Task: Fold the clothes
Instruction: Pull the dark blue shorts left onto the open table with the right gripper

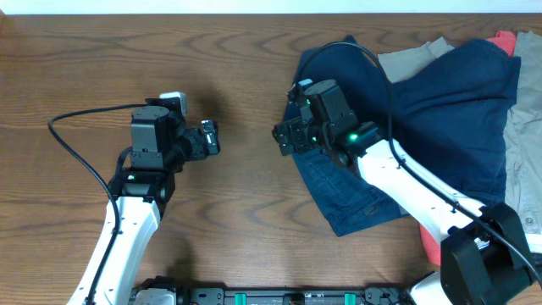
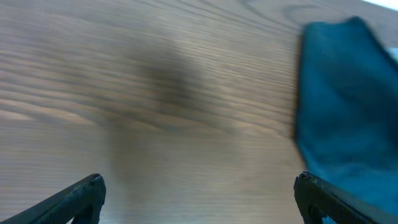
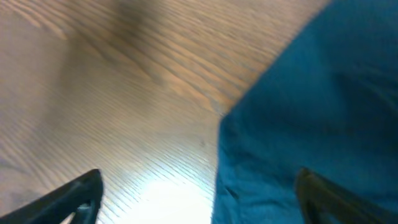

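Both arms are sitting with jaws spread apart, gripping nothing. Left gripper [image 1: 213, 138] is hovering over the bare wooden table [image 1: 237, 59], and right gripper [image 1: 280, 137] is hanging at the left edge of the dark blue garment [image 1: 440, 93]. That one's lying on the right side, bunched against a beige garment [image 1: 406, 61], with red cloth [image 1: 506, 40] peeking out far right.

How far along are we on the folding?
Done: nothing; the blue garment lies rumpled against a tan garment and red cloth. In hand: nothing; both grippers are open, the right gripper at the blue garment's edge, the left gripper over the table. Left: all the folding.
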`<state>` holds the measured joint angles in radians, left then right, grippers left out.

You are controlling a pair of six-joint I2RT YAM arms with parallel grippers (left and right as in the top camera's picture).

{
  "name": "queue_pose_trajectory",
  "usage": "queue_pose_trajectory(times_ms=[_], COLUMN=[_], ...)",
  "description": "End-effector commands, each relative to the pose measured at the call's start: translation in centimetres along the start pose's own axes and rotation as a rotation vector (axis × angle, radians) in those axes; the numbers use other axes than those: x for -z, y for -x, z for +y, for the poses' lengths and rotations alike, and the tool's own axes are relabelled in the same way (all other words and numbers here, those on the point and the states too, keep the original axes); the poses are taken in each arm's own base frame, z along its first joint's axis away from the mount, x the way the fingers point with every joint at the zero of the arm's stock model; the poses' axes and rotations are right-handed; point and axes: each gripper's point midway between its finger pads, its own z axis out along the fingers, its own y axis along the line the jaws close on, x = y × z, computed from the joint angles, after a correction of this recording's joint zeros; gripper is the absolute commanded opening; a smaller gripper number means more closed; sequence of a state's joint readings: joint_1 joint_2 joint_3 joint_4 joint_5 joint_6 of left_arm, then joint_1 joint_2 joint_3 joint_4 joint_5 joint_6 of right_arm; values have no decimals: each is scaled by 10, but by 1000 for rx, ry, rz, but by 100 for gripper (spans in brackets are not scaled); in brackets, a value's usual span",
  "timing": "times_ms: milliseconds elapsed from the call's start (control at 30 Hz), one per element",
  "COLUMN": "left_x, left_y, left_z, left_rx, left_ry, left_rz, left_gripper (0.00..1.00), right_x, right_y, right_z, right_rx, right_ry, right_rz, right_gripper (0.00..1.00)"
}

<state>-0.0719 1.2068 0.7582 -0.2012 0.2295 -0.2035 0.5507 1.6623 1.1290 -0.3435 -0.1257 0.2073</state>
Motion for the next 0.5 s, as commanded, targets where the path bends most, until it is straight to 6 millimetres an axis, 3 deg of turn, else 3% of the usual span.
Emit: queue_pose_trajectory(times_ms=[0,133,267,467], left_x=[3,-4,-19,-46], left_y=[-1,-21,-54,-102], left_z=[-32,-54,-83,-126], left_rx=[92,116,116,162], left_ry=[-161,-222,-264,-304], left_rz=[39,119,236,385], left_gripper=[98,98,98,98], right_x=[9,19,34,58], right_y=[6,-8,-22,-39], right_z=[-24,-77,-132,-191], right_rx=[-32,-138,-242,-384], right_ry=[-60,-187,-306,-396], right_rz=[-1,56,94,117], right_gripper=[99,99,99,99])
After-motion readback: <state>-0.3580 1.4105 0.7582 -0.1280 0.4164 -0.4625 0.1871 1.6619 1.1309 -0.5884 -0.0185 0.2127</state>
